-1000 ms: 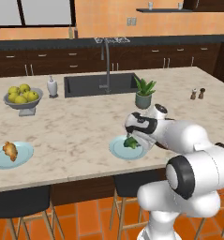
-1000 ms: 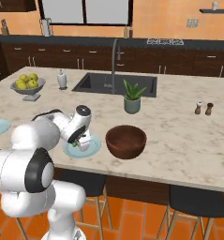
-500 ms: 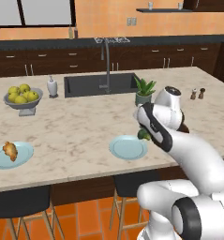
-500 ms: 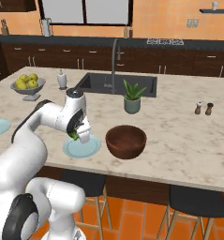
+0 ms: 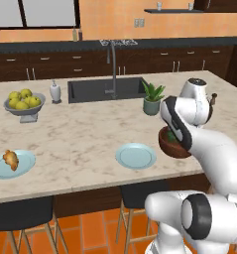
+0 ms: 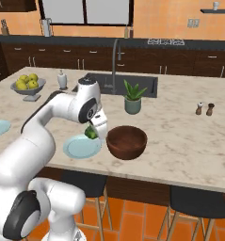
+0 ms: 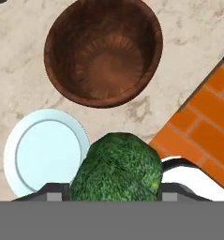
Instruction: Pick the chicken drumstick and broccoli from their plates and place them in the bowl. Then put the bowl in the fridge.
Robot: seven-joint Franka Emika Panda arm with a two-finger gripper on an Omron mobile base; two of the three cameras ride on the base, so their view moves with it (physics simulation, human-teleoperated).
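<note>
My gripper (image 6: 93,131) is shut on the dark-green broccoli (image 6: 90,133), held above the counter between the empty light-blue plate (image 6: 81,147) and the brown bowl (image 6: 126,141). In the hand view the broccoli (image 7: 117,166) sits between the fingertips (image 7: 56,190), with the empty bowl (image 7: 103,51) ahead and the plate (image 7: 43,152) to the left. From the left base view my gripper (image 5: 175,137) partly hides the bowl (image 5: 170,149). The chicken drumstick (image 5: 11,158) lies on the other plate (image 5: 21,167) at the far left. The fridge is out of view.
A grey bowl of yellow-green fruit (image 5: 23,101) and a soap dispenser (image 5: 55,92) stand left of the sink (image 5: 107,88). A potted plant (image 6: 132,97) is behind the bowl, salt and pepper shakers (image 6: 204,108) to its right. Stools stand under the counter's front edge.
My gripper has lifted the broccoli off its plate and carried it to the right, toward the brown bowl. That plate is now empty.
</note>
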